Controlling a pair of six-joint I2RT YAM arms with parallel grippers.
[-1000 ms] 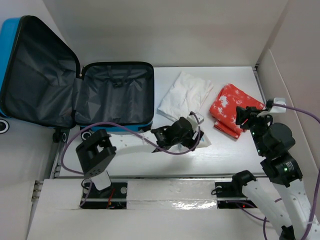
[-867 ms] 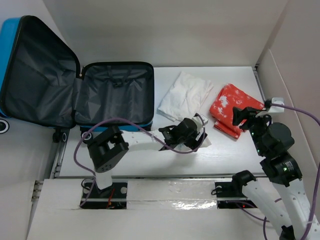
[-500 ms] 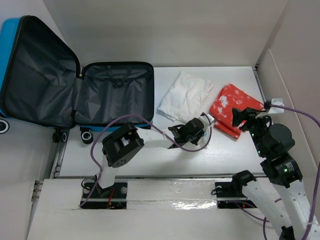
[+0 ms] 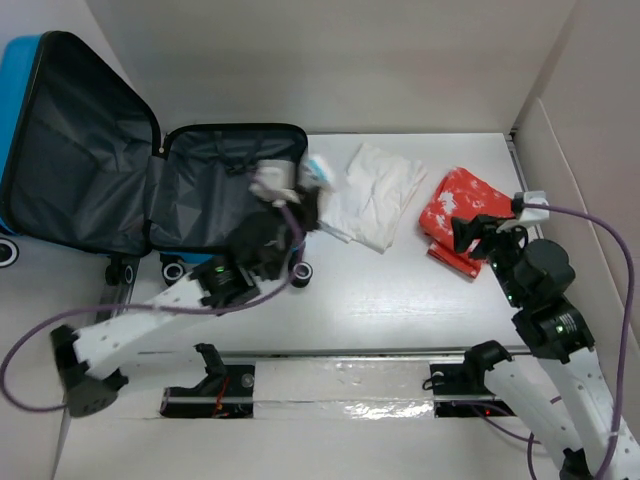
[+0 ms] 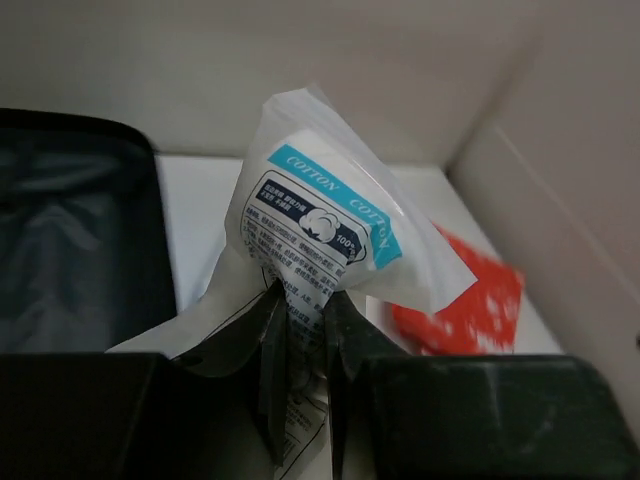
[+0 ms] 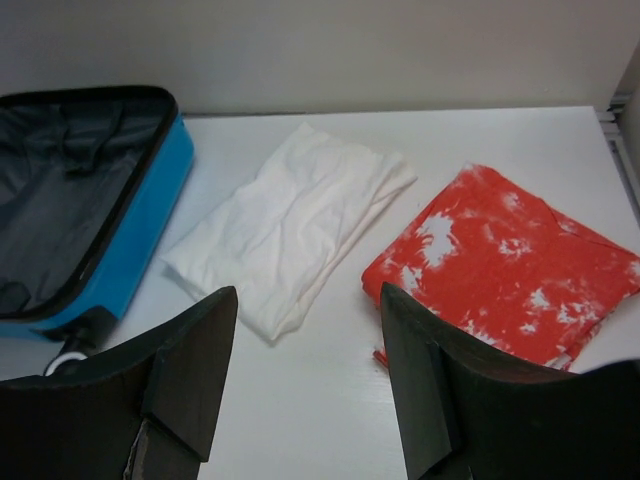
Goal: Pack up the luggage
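The luggage (image 4: 200,200) lies open at the far left of the worktop (image 4: 400,300). Its lid (image 4: 80,150) is thrown back to the left, and the black-lined base half lies flat beside it, mouth up. Opened out like that, the case's long axis runs left to right across the worktop.

The left pincer (image 5: 305,300) is raised at the right rim of that base half. It is nearly closed, pinching the bottom of a clear cotton-pad packet (image 5: 320,230) that stands up between the fingers. From the wrist view the case's dark edge sits just to the left of the packet, so the open compartment looks to be a short move to the left. The left arm is much the nearer. The only obstacle I can see is the raised rim with its zipper trim, and the packet would need to clear it before being let go.

A folded white garment (image 4: 375,195) lies just right of the case, close by the packet. Further right is a red tie-dye garment (image 4: 465,215), the two near each other but apart. The right pincer (image 6: 305,300) hangs near the red one with its fingers spread wide and nothing between them, well apart from the case. Both garments are yet to be packed.
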